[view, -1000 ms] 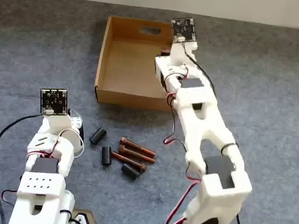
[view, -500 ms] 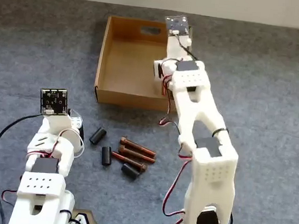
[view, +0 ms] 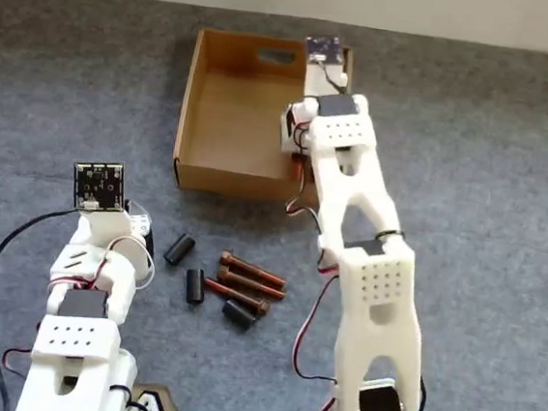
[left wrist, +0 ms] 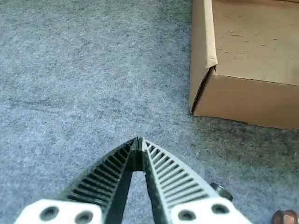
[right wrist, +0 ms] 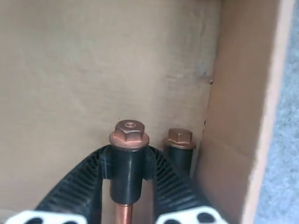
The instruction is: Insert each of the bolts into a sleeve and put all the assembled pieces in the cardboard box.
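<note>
Near left on the grey carpet [view: 489,187]: left arm [view: 86,294], with the left gripper [left wrist: 138,142] clenched on nothing, ribbed fingertips pressed together, poised low over bare carpet.

Just right of that arm, near the middle: three loose sleeves [view: 179,248], black and short, lying apart from one another. One at the left by the arm, one a little nearer [view: 193,286], one nearest of all [view: 237,314] just beside the end of a bolt. Among them three copper bolts [view: 250,281], lying roughly side by side, none inside a sleeve.

Near right: base of the right arm [view: 376,303], stretched away toward the far middle, over the right side of the cardboard box [view: 184,109].

Far middle: that box [left wrist: 247,100], open-topped, its near left corner seen from the left wrist.

Inside the box, by its right wall [right wrist: 238,116]: right gripper [right wrist: 127,158] grasping an assembled piece [right wrist: 127,170], black sleeve pinched between the two fingers, copper hex head on the far end, threaded shank poking out the near end. Just beside it, between it and the wall, a second assembled piece [right wrist: 180,154], free of the fingers; touching the wall or not, cannot tell.
</note>
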{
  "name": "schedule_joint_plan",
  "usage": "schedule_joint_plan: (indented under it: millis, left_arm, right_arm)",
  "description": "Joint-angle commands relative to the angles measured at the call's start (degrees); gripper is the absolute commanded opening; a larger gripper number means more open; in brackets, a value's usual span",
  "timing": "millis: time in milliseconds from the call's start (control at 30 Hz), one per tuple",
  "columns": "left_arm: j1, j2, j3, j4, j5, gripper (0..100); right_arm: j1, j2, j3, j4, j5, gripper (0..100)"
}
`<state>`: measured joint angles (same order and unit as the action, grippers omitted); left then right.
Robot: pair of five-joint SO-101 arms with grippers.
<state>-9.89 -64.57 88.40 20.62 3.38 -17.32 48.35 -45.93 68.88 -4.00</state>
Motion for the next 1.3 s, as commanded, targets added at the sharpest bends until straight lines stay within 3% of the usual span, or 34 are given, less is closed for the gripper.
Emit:
schedule_joint_plan:
  millis: [0, 433, 567, 1267]
  left_arm:
    - [-0.1, 0.0, -0.4, -1.0, -0.5, 2]
    - [-0.1, 0.0, -0.4, -1.0, -0.5, 2]
    - [-0.1, 0.0, -0.4, -1.0, -0.5, 2]
    - [-0.1, 0.0, -0.4, -1.0, -0.5, 2]
  right_arm:
    - [0.4, 0.7, -7.4, 2.3, 2.0, 0.5]
    - [0.2, 7.0, -15.3, 10.3, 1.5, 0.5]
    - [0.4, 6.7, -15.3, 11.7, -3.2, 0.5]
    - [0.3, 7.1, -14.7, 13.1, -4.0, 0.5]
